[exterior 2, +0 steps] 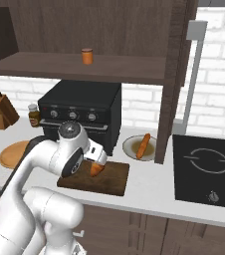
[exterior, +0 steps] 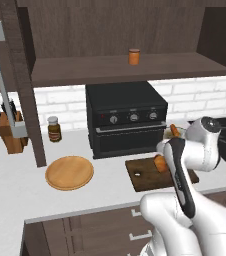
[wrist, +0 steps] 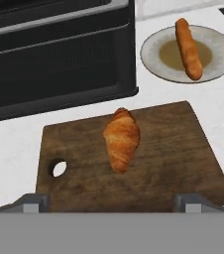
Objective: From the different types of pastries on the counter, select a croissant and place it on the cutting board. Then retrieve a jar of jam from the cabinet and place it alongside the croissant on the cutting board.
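Pale grey tabletop (exterior: 15, 180) runs beneath a white brick wall in a rendered kitchen, where a white arm's gripper (wrist: 111, 201) hangs with its two fingers spread wide apart, holding nothing, just above the near edge of one dark wooden cutting board (wrist: 183, 163). One croissant (wrist: 121, 140) lies free near the middle of that board, between and beyond the fingertips, with the board's single hole (wrist: 58, 168) to its left in the hand view.

Behind the board sits one black oven (exterior: 126, 117) with three knobs. Right of the oven, one round pale plate (wrist: 218, 54) carries one long, thin orange-brown loaf (wrist: 188, 47), making two pastries in all. Farther right, one black cooktop (exterior 2: 206, 169) is set into the tabletop.

Above, one small orange jar of jam (exterior: 134, 56) stands alone and upright on the open shelf of the dark wood cabinet (exterior: 75, 70). On the left stretch of the tabletop lie one round light wooden plate (exterior: 69, 173), one dark brown jar near the wall, and one knife block (exterior: 10, 131) farther left.
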Motion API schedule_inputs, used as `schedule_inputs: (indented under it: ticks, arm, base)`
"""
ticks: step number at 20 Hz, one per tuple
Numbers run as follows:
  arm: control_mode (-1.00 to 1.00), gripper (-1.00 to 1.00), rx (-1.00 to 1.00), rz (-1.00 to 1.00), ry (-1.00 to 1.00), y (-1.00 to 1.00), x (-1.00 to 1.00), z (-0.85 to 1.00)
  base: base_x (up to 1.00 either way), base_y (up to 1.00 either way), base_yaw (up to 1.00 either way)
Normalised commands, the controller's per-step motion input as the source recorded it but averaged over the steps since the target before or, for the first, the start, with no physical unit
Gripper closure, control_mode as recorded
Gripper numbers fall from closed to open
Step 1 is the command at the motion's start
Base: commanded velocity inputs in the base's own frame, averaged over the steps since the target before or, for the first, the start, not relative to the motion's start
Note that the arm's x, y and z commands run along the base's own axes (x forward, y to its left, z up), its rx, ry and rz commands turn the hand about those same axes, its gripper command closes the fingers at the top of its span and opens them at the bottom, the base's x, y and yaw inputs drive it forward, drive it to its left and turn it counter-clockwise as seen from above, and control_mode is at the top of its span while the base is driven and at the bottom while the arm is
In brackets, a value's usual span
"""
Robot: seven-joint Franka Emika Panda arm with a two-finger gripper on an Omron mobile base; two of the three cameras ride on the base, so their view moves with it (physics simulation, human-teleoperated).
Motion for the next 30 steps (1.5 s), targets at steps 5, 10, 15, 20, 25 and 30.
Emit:
schedule_inputs:
  ticks: [5, 10, 15, 20, 25, 30]
  arm:
    - [-1.0, -1.0, 0.0, 0.02, -0.26, 0.03, -0.18, 0.74]
    - [-1.0, -1.0, -0.03, 0.04, -0.26, 0.01, -0.2, 0.78]
    - [-1.0, -1.0, -0.02, 0.04, -0.29, 0.02, -0.39, 0.7]
    - [-1.0, -1.0, 0.0, 0.01, -0.08, 0.0, -0.1, 0.07]
    - [-1.0, -1.0, -0.01, 0.05, -0.05, 0.22, 0.0, 0.81]
    - [-1.0, -1.0, -0.05, 0.01, -0.07, 0.27, 0.0, 0.98]
  base:
    - [0.0, 0.0, 0.0]
    - [0.0, 0.0, 0.0]
    - [0.0, 0.0, 0.0]
    - [0.0, 0.0, 0.0]
    - [0.0, 0.0, 0.0]
    - [0.0, 0.0, 0.0]
